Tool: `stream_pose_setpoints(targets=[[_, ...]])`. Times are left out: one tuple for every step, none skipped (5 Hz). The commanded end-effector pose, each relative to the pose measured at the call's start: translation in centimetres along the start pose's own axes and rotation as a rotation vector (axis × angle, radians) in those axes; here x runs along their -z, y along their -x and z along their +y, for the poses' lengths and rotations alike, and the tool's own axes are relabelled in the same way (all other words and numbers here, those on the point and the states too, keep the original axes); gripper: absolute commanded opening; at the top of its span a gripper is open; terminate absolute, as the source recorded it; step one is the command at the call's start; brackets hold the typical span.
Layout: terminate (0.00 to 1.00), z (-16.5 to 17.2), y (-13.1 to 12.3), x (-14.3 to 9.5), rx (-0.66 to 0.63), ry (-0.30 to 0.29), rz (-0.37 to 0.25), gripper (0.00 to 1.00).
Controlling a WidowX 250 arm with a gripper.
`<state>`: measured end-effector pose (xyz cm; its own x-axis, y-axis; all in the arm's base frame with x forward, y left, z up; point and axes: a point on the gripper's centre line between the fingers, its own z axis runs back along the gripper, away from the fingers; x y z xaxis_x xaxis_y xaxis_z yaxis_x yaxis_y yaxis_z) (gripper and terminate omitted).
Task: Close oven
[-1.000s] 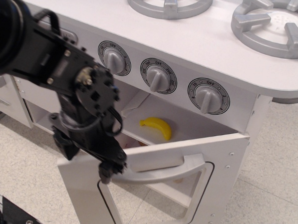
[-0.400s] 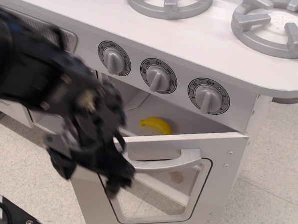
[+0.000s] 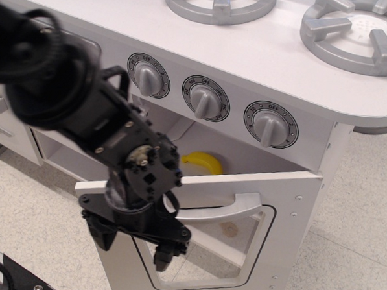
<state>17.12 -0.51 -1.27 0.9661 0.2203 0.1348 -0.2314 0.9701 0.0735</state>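
The oven [image 3: 242, 206] sits under the white counter [image 3: 270, 51], below three grey knobs [image 3: 207, 99], and its windowed door hangs partly ajar with a yellow toy [image 3: 204, 162] visible inside. The black end effector [image 3: 136, 243] presses against the door's left front beside the grey bar handle [image 3: 226, 210]. Its fingers point downward and hold nothing, though I cannot tell how far apart they are.

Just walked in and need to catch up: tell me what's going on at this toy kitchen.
A black robot arm is working on the white toy oven's door. The gripper sits against the door's outer face, near the left end of the grey bar handle. The door is partly open, swung outward at its left side, and a yellow banana shows inside. Whether the gripper is open or shut cannot be told from this view.
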Motion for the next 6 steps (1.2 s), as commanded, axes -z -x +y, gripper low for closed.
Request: stream_pose_setpoints(targets=[[0.0,0.8,-2.5,0.5,-0.033,0.053,-0.037,1.0],[0.0,1.6,-4.2,1.1,-0.053,0.051,-0.068,1.0],[0.0,2.2,-5.9,1.4,-0.063,0.038,-0.094,1.0],[0.0,2.5,-7.7,1.7,-0.055,0.032,-0.119,1.0],[0.0,2.5,-9.3,1.7,-0.073,0.029,-0.147,1.0],[0.0,2.5,-9.8,1.6,-0.09,0.022,-0.153,1.0]])
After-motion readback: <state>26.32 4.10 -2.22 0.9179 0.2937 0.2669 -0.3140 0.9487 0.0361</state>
